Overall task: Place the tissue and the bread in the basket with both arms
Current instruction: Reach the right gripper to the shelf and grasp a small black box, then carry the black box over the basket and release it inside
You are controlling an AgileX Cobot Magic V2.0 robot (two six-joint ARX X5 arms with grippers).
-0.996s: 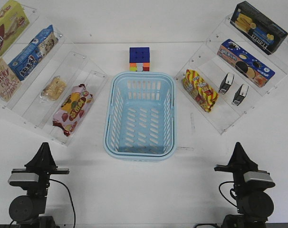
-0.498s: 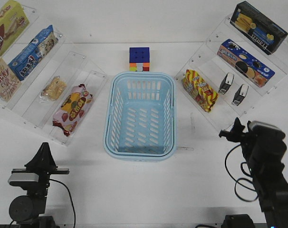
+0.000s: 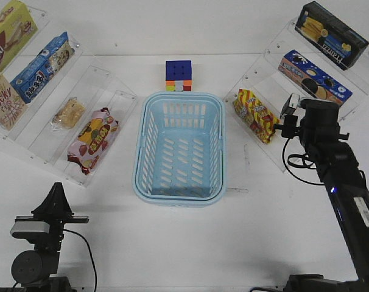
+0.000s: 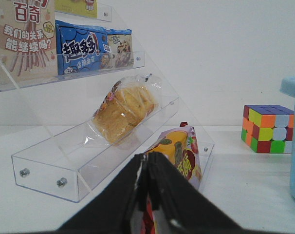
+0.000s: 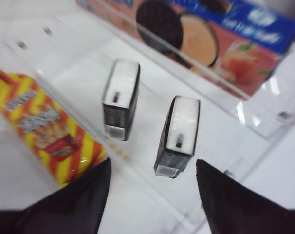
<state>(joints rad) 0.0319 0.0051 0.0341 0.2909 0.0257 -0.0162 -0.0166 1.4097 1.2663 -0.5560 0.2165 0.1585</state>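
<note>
The light blue basket (image 3: 179,98) stands in the middle of the table. The bread (image 3: 67,113) lies in clear wrap on the left acrylic shelf, and it also shows in the left wrist view (image 4: 124,108). My left gripper (image 3: 55,190) is shut and empty near the front left, well short of the bread. Two black-and-white tissue packs (image 5: 121,97) (image 5: 178,134) lie on the right shelf. My right gripper (image 5: 152,168) is open just above them, and the nearer pack lies just beyond its tips. In the front view my right arm (image 3: 318,125) hides one pack, and the other (image 3: 290,104) peeks out.
A Rubik's cube (image 3: 179,75) sits behind the basket. A pink-red printed snack bag (image 3: 93,140) lies below the bread. A red-yellow striped bag (image 3: 256,114) lies left of the tissue packs, and a cookie box (image 3: 314,79) sits on the shelf above them.
My right arm has risen from the front right and reached forward over the right shelf, ending above the tissue packs. My left arm has not moved.
</note>
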